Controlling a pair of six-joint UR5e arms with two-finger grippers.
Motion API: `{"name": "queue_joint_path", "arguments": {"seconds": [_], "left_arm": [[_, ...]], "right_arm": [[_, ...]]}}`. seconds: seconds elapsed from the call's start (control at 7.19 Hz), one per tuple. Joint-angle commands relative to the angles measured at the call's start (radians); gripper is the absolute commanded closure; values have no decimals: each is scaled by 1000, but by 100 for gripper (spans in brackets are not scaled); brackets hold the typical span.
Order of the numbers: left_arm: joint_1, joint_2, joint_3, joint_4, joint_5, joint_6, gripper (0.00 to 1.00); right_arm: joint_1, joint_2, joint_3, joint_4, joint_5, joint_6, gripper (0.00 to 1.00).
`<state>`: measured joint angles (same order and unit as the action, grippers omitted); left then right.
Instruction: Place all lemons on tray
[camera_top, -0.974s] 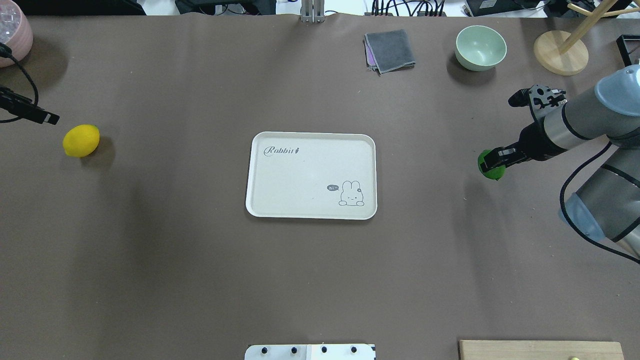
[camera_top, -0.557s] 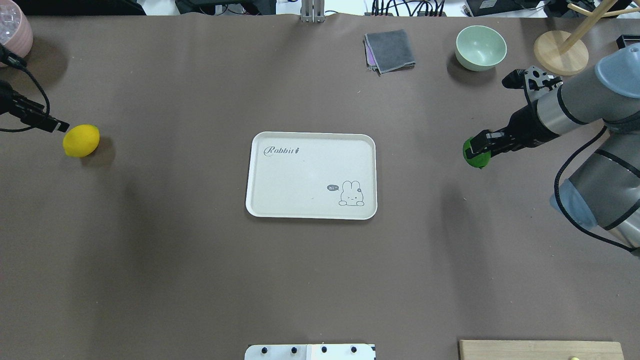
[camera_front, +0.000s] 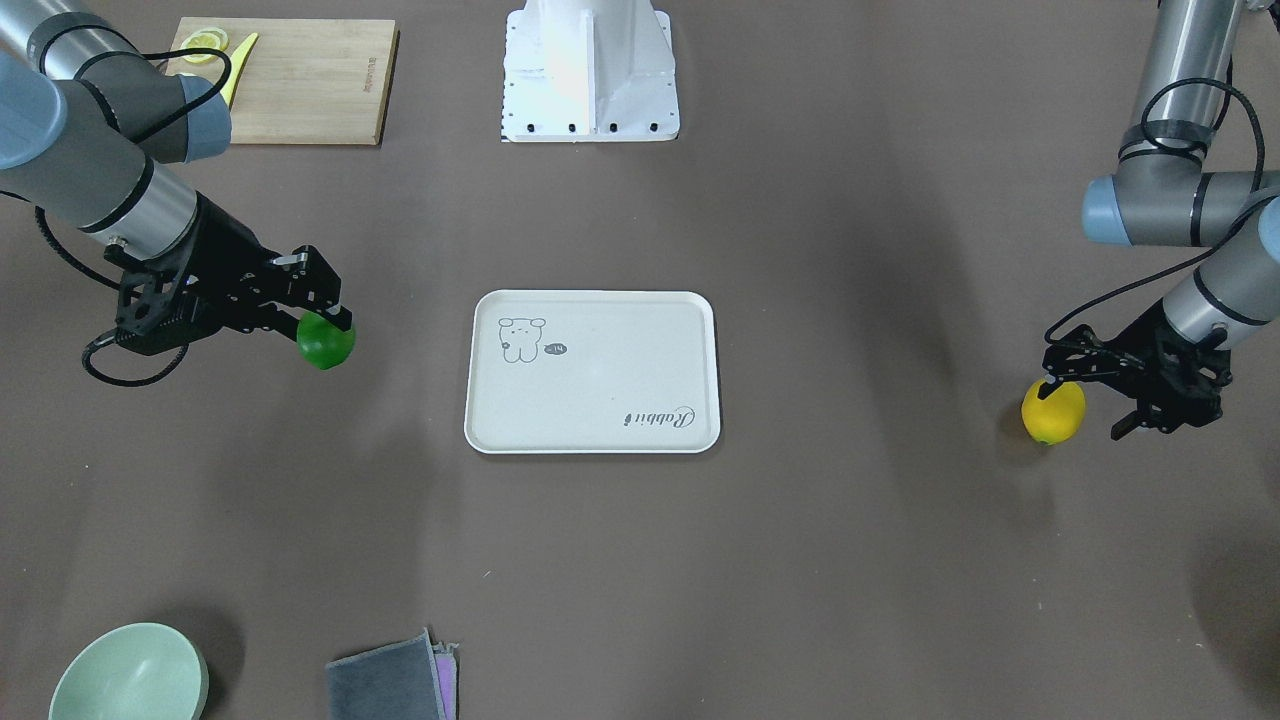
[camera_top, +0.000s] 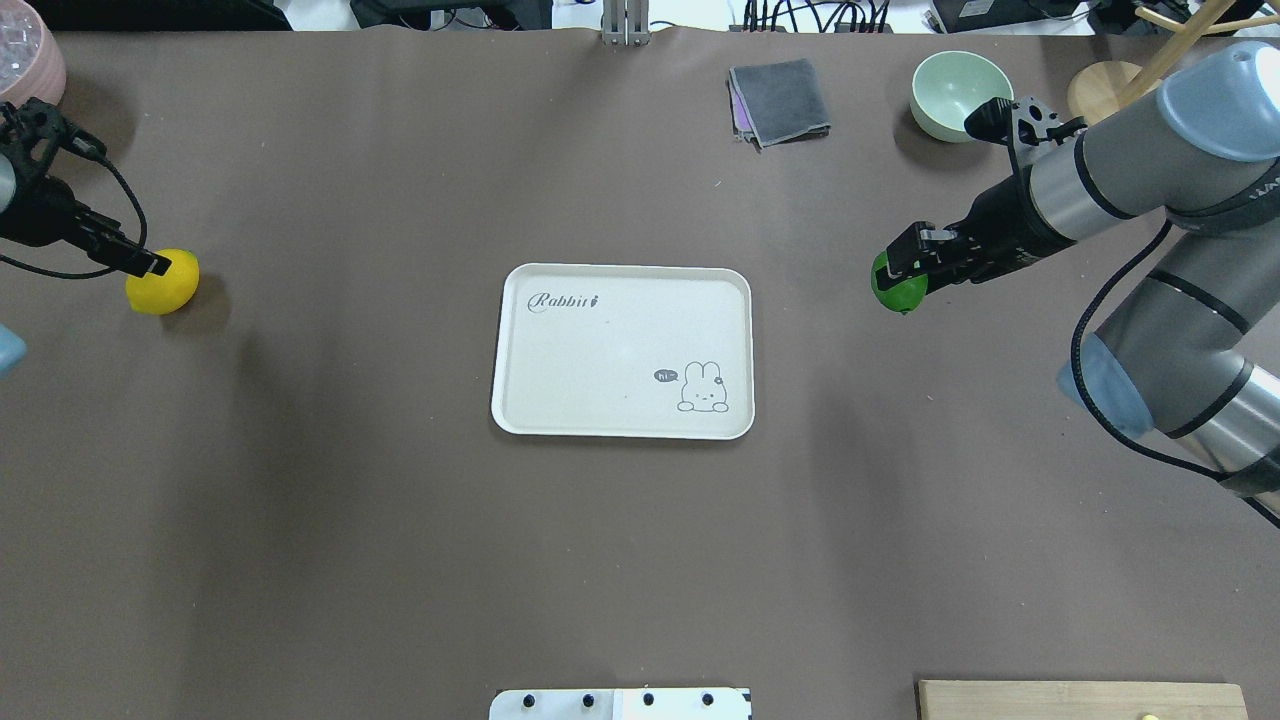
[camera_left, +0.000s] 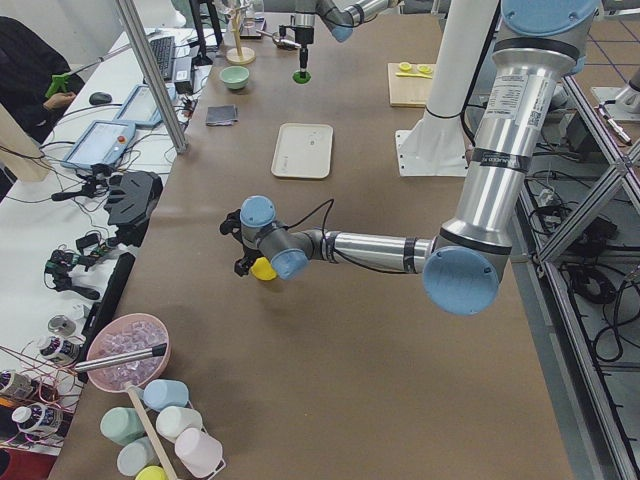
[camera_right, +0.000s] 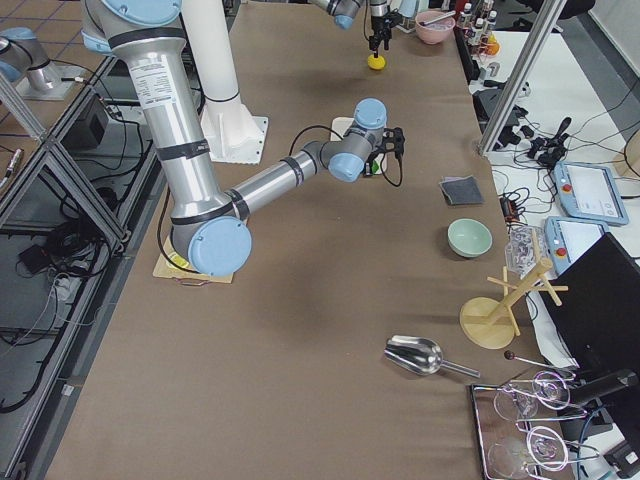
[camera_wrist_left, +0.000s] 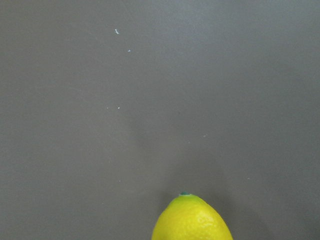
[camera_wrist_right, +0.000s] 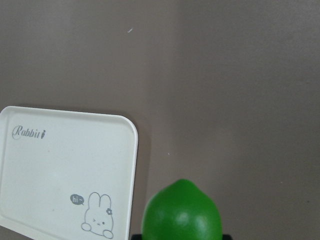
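The yellow lemon (camera_top: 165, 285) lies on the table at the far left; it also shows in the front view (camera_front: 1053, 412) and at the bottom of the left wrist view (camera_wrist_left: 192, 220). My left gripper (camera_top: 150, 268) is open right beside it, one fingertip over its near edge. My right gripper (camera_top: 905, 275) is shut on the green lemon (camera_top: 897, 290) and holds it above the table, to the right of the tray (camera_top: 600, 350). The right wrist view shows the green lemon (camera_wrist_right: 182, 212) and the tray's corner (camera_wrist_right: 65, 150). The tray holds nothing.
A green bowl (camera_top: 961, 95), a grey cloth (camera_top: 779, 101) and a wooden stand (camera_top: 1121, 105) sit at the far right. A pink bowl (camera_top: 25, 70) is at the far left corner. A wooden cutting board (camera_front: 290, 80) with lemon slices lies near the robot's base.
My right gripper has carried the green lemon left and farther away, towards the tray. My left gripper has moved right, up to the yellow lemon, which has not moved.
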<state>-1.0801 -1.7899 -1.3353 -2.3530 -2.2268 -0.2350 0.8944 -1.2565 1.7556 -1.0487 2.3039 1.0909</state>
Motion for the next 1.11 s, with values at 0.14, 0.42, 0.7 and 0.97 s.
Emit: {"name": "queue_joint_path", "arguments": {"seconds": [0.14,0.42,0.7,0.97], "left_arm": [[48,-9,66,-49,4,-7,3],[48,-11,61,-48,-10,-117,94],[48,-58,9,-34,-92,-391,100],[52,-127,-60,-32,-143,-653,100]], "right_arm": [[-28,38,2,-1,-37,58,100],[-40,43,4,-1,-63,70,100],[-46,51,4,-1,-66,70,100],[-86,98,1,-68,-99,70,100]]}}
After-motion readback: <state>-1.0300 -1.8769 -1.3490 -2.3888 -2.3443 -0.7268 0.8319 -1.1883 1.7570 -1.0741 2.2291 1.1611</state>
